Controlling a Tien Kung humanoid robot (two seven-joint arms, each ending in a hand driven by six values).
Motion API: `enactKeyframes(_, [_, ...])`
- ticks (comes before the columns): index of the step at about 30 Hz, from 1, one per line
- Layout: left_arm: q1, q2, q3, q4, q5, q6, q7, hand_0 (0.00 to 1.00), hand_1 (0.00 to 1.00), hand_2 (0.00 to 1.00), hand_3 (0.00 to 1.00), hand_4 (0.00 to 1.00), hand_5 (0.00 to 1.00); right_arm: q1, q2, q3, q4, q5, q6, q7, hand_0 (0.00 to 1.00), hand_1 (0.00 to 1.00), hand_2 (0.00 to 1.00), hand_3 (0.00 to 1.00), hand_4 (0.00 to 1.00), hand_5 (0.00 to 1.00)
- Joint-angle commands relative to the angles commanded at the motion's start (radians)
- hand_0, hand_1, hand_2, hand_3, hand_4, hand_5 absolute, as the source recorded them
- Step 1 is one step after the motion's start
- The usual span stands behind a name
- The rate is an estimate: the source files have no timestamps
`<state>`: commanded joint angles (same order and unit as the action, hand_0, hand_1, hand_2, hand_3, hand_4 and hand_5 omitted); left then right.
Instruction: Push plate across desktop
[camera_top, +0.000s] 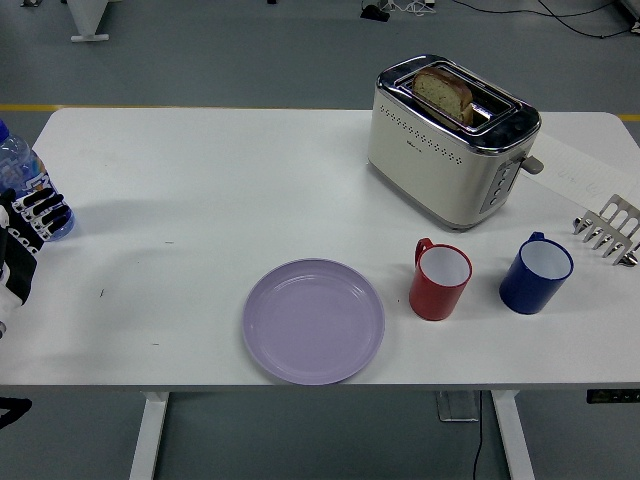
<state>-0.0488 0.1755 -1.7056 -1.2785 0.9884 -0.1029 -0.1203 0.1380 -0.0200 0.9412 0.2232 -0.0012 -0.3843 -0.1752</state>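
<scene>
The lilac plate (313, 321) lies at the worktop's (220, 190) near edge. The left hand (22, 232) sits at the left edge, fingers at the water bottle.

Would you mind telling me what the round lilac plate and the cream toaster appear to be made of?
The round lilac plate looks like plastic or melamine: flat, even colour with a soft sheen, though glazed ceramic is possible. The cream toaster seems to have a painted or enamelled body, probably metal, with a mirror-bright chrome top and base rim that reflect the surroundings.
</scene>
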Motion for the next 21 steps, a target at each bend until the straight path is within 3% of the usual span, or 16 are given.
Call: enactKeyframes(21, [0.005,0.002,0.012,0.007,-0.008,0.002,0.000,0.799,0.753,0.730,0.655,0.575,0.998,-0.006,-0.004,-0.004,0.002,0.001,-0.005,-0.004,0.558,0.469,0.613,0.592,0.340,0.513])
